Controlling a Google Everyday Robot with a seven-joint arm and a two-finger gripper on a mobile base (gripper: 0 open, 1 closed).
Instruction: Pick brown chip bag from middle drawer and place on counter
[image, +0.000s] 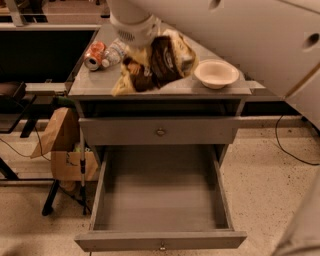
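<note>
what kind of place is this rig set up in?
Probably a lab or office test area, not a home: grey metal drawer cabinet, speckled hard floor, cardboard box beside it. The tool is over the counter, at the brown chip bag.

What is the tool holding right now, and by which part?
The tool, over the counter, holds the brown chip bag by its crumpled upper middle; the exact pinch is hidden under the wrist.
</note>
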